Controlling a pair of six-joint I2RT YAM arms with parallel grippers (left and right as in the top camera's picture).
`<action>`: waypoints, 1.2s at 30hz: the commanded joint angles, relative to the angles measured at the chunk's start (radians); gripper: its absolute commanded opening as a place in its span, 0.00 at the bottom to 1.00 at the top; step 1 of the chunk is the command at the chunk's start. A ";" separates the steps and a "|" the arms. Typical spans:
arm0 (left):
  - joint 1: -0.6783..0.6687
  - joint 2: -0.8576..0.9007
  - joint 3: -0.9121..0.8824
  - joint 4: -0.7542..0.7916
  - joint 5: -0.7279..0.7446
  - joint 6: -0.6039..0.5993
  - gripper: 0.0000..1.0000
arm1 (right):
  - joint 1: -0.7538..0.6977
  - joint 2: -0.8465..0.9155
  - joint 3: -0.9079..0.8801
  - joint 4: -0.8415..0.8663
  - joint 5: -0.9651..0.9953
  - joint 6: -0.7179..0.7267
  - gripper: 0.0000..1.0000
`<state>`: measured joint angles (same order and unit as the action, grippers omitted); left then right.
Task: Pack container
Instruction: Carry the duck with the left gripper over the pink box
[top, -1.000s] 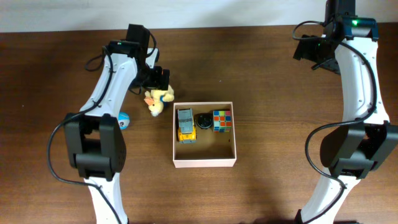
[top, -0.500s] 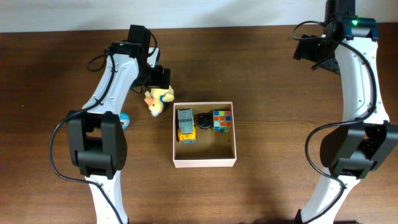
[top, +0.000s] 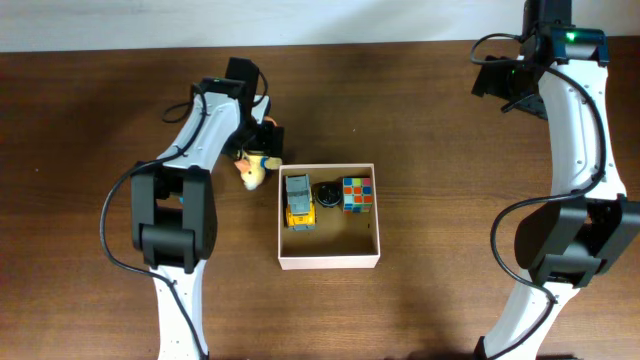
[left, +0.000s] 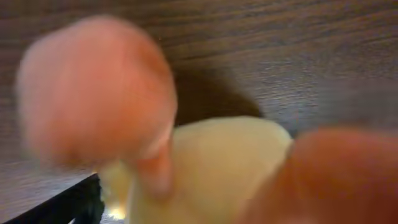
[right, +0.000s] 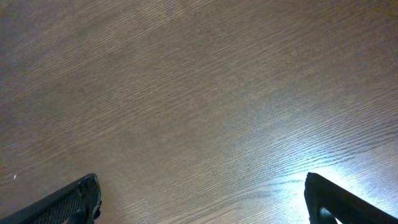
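The container (top: 329, 262) is a shallow square box with cream walls and a tan floor at the table's middle. Inside lie a yellow toy truck (top: 298, 200), a small black round thing (top: 327, 192) and a colour cube (top: 357, 193). A yellow plush duck (top: 252, 170) lies just outside its top-left corner. My left gripper (top: 263, 147) is down over the duck. In the left wrist view the duck (left: 217, 168) fills the frame, blurred; one black finger (left: 68, 208) shows beside it with a thin gap, the other is hidden. My right gripper (right: 202, 199) hangs open over bare wood.
The right arm (top: 575, 110) reaches up the right side, its gripper (top: 497, 82) far from the box. The left arm's base link (top: 175, 220) stands left of the box. Dark wooden table all round, pale wall along the far edge.
My left gripper has moved right and toward the box, coming down onto the duck, which has shifted slightly. The right arm has not moved.
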<state>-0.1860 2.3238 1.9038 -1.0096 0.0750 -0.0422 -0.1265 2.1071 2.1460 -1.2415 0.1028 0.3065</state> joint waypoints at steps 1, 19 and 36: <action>-0.001 0.003 0.008 -0.001 0.008 0.021 0.76 | 0.000 0.000 -0.005 0.000 -0.006 0.002 0.99; 0.000 0.003 0.050 -0.132 -0.098 0.005 0.66 | 0.000 0.000 -0.005 0.000 -0.006 0.002 0.99; 0.000 0.003 0.310 -0.329 -0.132 0.006 0.65 | 0.000 0.000 -0.005 0.000 -0.006 0.002 0.99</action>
<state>-0.1886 2.3238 2.1487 -1.3102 -0.0429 -0.0341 -0.1265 2.1071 2.1456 -1.2415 0.1028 0.3065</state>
